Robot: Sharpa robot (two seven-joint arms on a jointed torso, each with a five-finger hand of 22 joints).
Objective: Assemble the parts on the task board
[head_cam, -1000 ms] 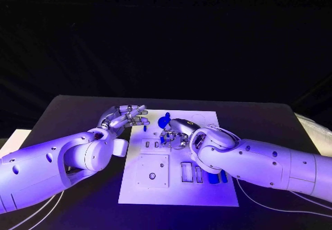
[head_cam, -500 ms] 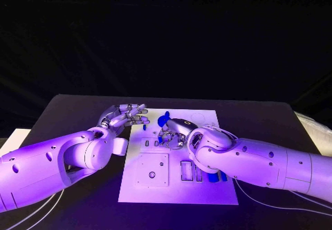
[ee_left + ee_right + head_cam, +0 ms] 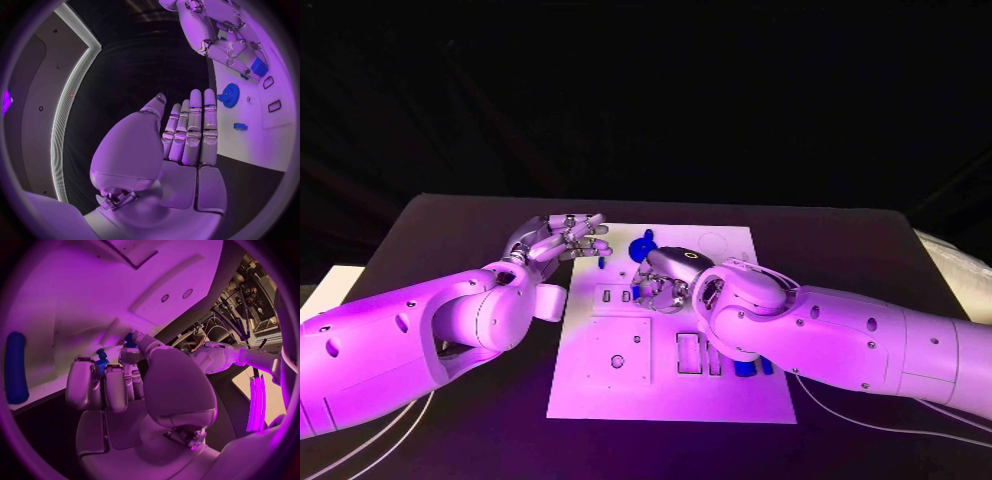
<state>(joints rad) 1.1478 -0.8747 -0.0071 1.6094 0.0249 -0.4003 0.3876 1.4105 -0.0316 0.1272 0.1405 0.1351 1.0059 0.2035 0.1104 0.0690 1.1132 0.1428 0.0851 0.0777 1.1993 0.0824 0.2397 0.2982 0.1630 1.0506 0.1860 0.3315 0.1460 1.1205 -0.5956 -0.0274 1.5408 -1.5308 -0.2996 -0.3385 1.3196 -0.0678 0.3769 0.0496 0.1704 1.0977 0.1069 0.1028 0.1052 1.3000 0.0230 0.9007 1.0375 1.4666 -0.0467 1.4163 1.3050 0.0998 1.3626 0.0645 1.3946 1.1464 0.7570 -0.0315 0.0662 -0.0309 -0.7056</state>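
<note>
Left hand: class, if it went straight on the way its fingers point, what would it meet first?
Probably nothing on the board: the left hand points along the task board edge over the black table, the blue gear lying aside. Depth is unclear.

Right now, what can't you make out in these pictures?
- Head view: the right hand covers the small blue part it holds and the task board slot beneath.
- Head view: the right forearm hides some of the blue pieces near the board's edge.
- Right wrist view: curled fingers cover most of the blue part.
</note>
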